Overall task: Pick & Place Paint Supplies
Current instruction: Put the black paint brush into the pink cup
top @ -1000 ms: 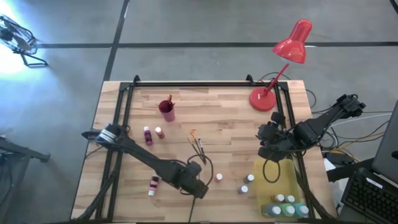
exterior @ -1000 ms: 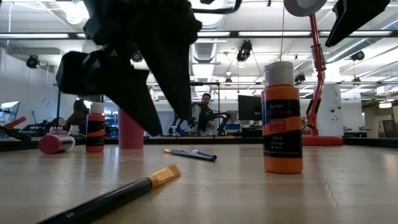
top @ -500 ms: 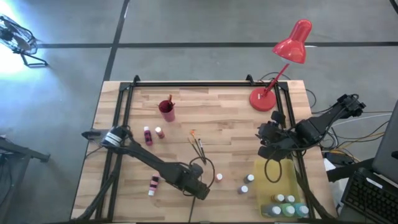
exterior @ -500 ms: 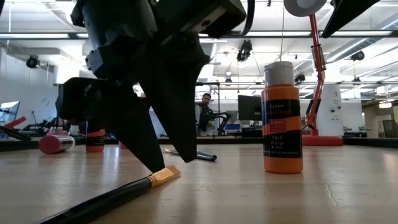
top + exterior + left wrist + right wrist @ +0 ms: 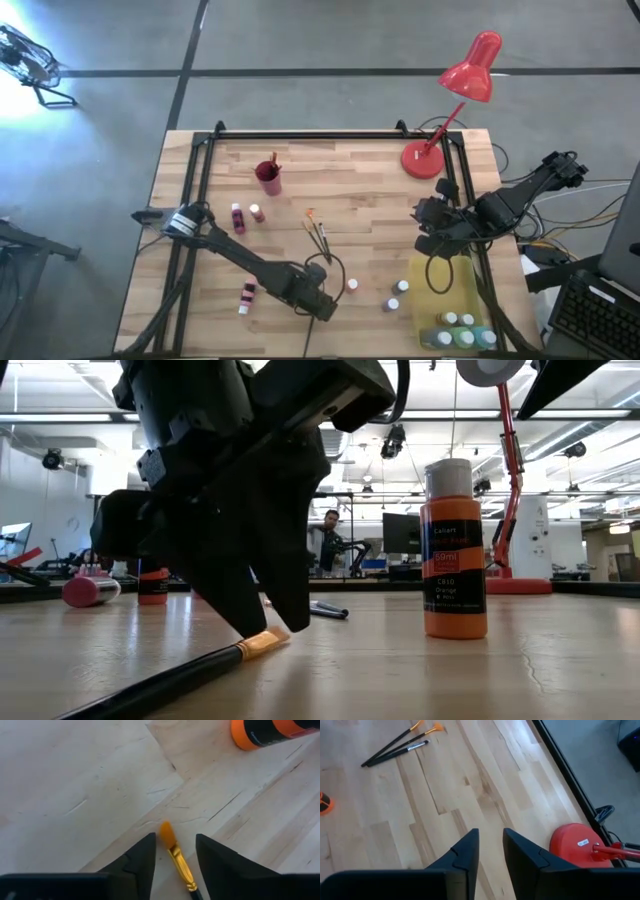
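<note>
Down at the front edge of the wooden bench [image 5: 350, 200], around six o'clock in the overhead shot, the left hand [image 5: 174, 851] has dropped right onto a thin dark-handled paintbrush with orange bristles [image 5: 172, 845]. A second ago it was hanging above the brush; now its fingers [image 5: 235, 585] sit either side of the ferrule, tips at the wood, and the gap has narrowed. They look nearly on the handle, but I can't tell if they're actually pinching it yet. My read: the grab is happening right now, so the lift should be next.

Just past it toward three o'clock stands a small orange paint bottle with a white cap [image 5: 453, 548], untouched. Further in, near the middle, a few more thin brushes [image 5: 317, 232] are lying together, same spot as before.

Out at three o'clock the right hand [image 5: 491, 851] hovers over bare wood near the flat yellow tray [image 5: 455, 290]. Nothing is between its fingers, and the gap looks fairly narrow, tighter than a second back. The arm itself has hardly shifted.

At the far side, around one o'clock, the red desk lamp [image 5: 450, 100] hasn't budged.
</note>
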You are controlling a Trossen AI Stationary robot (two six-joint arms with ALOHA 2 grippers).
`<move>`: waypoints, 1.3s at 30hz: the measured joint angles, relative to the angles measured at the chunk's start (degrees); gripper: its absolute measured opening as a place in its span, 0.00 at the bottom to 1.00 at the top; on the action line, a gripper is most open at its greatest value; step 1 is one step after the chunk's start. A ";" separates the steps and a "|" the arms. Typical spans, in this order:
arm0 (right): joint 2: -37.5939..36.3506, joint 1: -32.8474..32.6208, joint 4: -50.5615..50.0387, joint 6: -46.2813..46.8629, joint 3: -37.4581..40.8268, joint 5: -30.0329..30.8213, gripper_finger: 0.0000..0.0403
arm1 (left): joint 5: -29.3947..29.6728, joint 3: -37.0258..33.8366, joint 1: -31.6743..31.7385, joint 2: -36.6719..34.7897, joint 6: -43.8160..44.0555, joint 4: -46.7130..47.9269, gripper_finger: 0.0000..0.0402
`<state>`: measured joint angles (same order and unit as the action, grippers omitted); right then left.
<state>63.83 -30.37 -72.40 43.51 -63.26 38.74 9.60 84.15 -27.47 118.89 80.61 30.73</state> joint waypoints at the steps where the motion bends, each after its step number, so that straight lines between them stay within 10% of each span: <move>1: 0.00 0.02 0.06 0.00 0.00 0.00 0.20 | 0.06 -0.03 0.04 0.00 0.06 0.04 0.34; 14: 0.00 0.02 0.31 -0.22 0.04 -0.02 0.14 | 1.32 -0.12 0.20 0.19 -0.69 -0.64 0.03; 26: -0.01 0.02 0.27 -0.64 0.05 -0.13 0.15 | 3.25 -0.23 0.64 -3.72 -9.07 0.43 0.01; 39: 0.00 0.07 0.83 0.49 0.07 -0.20 0.24 | 25.60 -0.21 0.21 -22.52 -29.31 4.02 0.00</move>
<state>63.83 -30.30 -71.57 44.00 -63.20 38.54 35.20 83.94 -27.27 96.37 51.30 34.75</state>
